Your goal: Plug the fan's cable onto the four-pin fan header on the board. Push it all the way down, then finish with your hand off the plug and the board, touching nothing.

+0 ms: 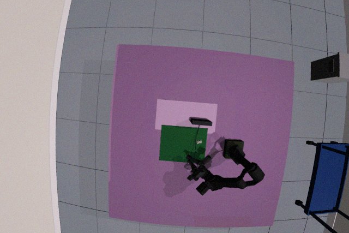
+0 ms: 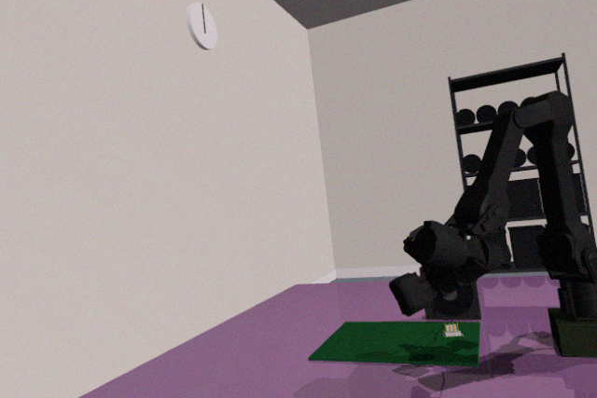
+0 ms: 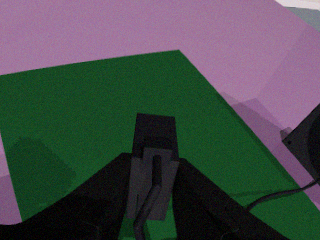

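A green board (image 1: 177,143) (image 2: 385,343) (image 3: 94,107) lies flat on the purple mat (image 1: 197,78). Its small white four-pin header (image 1: 199,141) (image 2: 451,332) stands near the board's right edge and is bare; it is out of the wrist view. The black fan (image 1: 200,120) (image 2: 465,304) stands just behind the board, and its thin cable (image 1: 196,134) (image 3: 280,195) runs over the board. My gripper (image 1: 188,157) (image 3: 152,164) is shut on the cable's dark plug (image 3: 155,132). It holds the plug above the board's near right corner, short of the header.
The arm's base (image 1: 233,147) (image 2: 574,336) stands right of the board. A pale rectangle (image 1: 174,112) lies under the fan. A blue cart (image 1: 328,179) and a black box (image 1: 324,68) stand off the mat to the right. A dark shelf (image 2: 510,95) stands by the far wall.
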{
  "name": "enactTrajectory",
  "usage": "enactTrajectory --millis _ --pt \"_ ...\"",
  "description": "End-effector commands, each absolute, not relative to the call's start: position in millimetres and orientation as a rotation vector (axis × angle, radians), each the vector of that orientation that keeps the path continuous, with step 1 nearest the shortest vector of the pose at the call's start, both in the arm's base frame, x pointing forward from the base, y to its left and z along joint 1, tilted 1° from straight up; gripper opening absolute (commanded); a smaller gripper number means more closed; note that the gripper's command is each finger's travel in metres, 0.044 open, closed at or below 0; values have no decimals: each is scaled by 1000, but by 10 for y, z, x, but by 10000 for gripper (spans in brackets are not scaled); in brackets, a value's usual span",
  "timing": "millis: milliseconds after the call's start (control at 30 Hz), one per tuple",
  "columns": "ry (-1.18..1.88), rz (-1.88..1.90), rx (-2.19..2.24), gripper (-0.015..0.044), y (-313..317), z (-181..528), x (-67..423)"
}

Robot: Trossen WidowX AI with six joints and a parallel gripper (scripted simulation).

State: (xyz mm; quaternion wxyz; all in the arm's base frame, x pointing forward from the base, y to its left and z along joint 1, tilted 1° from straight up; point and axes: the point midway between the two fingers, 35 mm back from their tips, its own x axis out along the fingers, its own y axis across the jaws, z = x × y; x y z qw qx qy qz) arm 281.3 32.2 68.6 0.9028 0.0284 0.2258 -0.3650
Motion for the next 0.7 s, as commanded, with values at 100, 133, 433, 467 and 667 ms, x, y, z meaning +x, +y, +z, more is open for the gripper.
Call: enactTrajectory --millis 100,133,433,467,667 --pt "365 -756 53 0 332 722 2736" --pt "352 -755 53 0 334 727 2726" --pt "234 -749 55 0 351 782 2623" --pt "221 -748 55 0 353 788 2611" --pt "156 -743 60 0 357 823 2544"
